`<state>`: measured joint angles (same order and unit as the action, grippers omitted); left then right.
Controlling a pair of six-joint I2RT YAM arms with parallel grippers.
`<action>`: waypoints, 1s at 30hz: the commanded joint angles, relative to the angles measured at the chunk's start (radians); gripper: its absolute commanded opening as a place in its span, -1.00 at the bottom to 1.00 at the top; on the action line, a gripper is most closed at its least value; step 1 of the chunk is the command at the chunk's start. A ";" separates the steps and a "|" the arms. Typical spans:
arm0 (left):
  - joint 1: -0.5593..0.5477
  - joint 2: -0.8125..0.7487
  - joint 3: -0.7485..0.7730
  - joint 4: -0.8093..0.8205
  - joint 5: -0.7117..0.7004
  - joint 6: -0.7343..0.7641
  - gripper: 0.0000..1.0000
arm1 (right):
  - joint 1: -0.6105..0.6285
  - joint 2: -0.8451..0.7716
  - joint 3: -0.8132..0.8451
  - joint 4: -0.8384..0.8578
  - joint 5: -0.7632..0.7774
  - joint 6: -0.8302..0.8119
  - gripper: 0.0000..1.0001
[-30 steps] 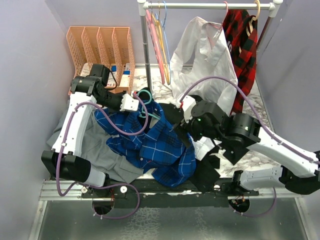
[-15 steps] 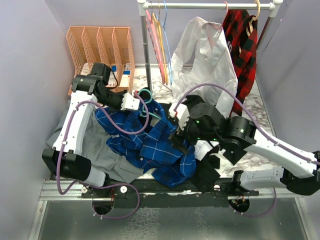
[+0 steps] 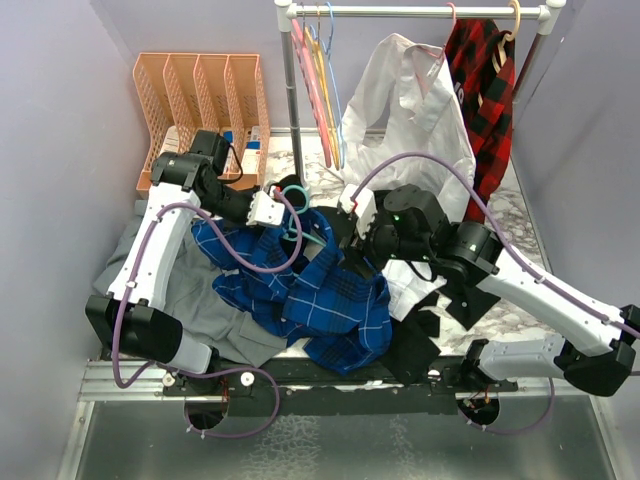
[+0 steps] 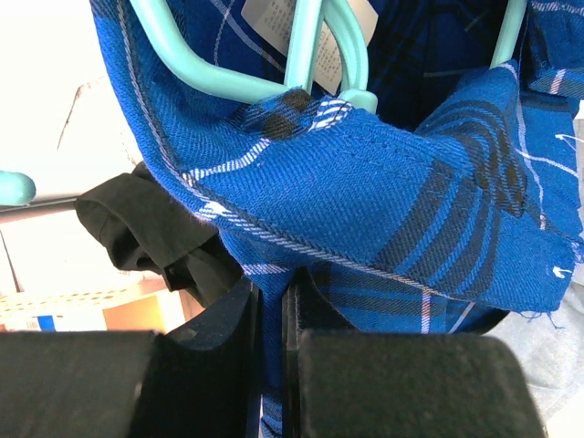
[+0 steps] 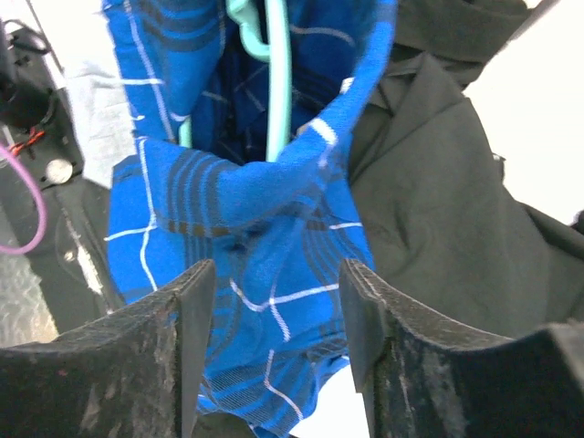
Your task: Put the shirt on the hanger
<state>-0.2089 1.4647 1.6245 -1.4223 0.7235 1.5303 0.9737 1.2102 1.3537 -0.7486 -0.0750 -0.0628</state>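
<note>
The royal-blue plaid shirt (image 3: 310,290) lies bunched on the table between both arms. The teal-green hanger (image 3: 293,200) sticks out of its collar, hook toward the rack. My left gripper (image 3: 270,207) is shut on a fold of the shirt (image 4: 365,173); the hanger (image 4: 310,55) runs just beyond my pinch. My right gripper (image 3: 345,240) is open, its jaws wide apart above the shirt's edge (image 5: 274,228), with the hanger arm (image 5: 276,91) inside the cloth ahead.
A plain grey shirt (image 3: 200,300) lies under the blue one at the left. A black garment (image 5: 438,201) lies to the right. A white shirt (image 3: 410,110) and a red-and-black plaid shirt (image 3: 485,80) hang on the rack (image 3: 420,12) with pink and tan hangers (image 3: 312,80). An orange file organiser (image 3: 200,90) stands at back left.
My right gripper has moved a little to the left near the shirt's collar beside the hanger. My left gripper has stayed shut on the cloth, shifting slightly.
</note>
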 commanded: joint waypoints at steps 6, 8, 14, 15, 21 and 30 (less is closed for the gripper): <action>-0.027 -0.020 0.029 -0.006 0.009 -0.029 -1.00 | -0.009 0.022 -0.059 0.058 -0.237 0.032 0.08; -0.029 -0.019 0.029 -0.006 0.010 -0.027 -1.00 | -0.011 0.027 -0.066 0.061 -0.238 0.030 0.03; -0.043 -0.001 0.075 -0.006 0.029 -0.095 -1.00 | -0.019 0.048 -0.099 0.100 -0.278 0.013 -0.42; -0.046 0.000 0.084 -0.006 0.032 -0.102 -1.00 | -0.021 0.048 -0.109 0.120 -0.285 0.011 -0.42; -0.062 0.003 0.085 -0.006 0.035 -0.100 -1.00 | -0.036 0.075 -0.100 0.194 -0.341 0.004 -0.39; -0.070 0.011 0.088 -0.006 0.050 -0.095 -1.00 | -0.054 0.114 -0.097 0.250 -0.378 -0.006 -0.39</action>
<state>-0.2672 1.4693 1.6821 -1.4418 0.7052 1.4673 0.9199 1.3094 1.2461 -0.5873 -0.3687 -0.0582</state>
